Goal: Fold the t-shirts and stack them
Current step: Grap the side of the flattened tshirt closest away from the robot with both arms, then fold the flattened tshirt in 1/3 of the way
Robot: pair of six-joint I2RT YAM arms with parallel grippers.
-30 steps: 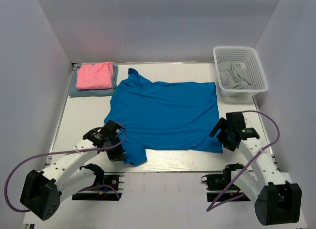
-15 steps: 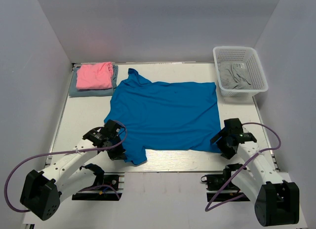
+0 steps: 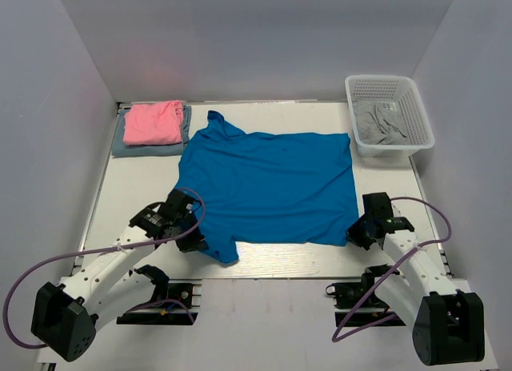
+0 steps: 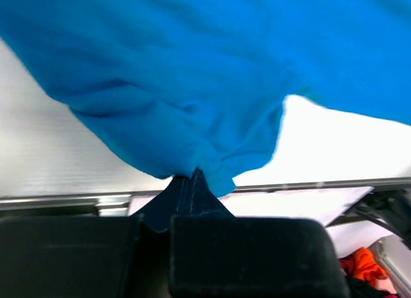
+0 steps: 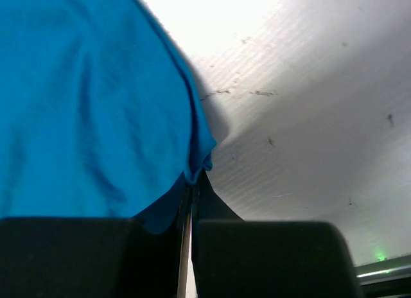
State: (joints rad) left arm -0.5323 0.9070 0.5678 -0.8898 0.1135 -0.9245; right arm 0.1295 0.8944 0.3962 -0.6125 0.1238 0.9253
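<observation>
Blue t-shirt (image 3: 268,187) (corner) in left gripper (image 3: 200,245)

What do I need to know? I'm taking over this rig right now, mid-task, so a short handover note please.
The left gripper is shut on the near left corner of the blue t-shirt. The right gripper is shut on its near right corner.
The blue t-shirt lies spread out on the table, unfolded. The pink t-shirt sits folded on the folded grey-blue t-shirt, far left. The basket, far right, holds crumpled grey cloth.
Done: two stacked. Left: fold the blue one and stack it.
</observation>
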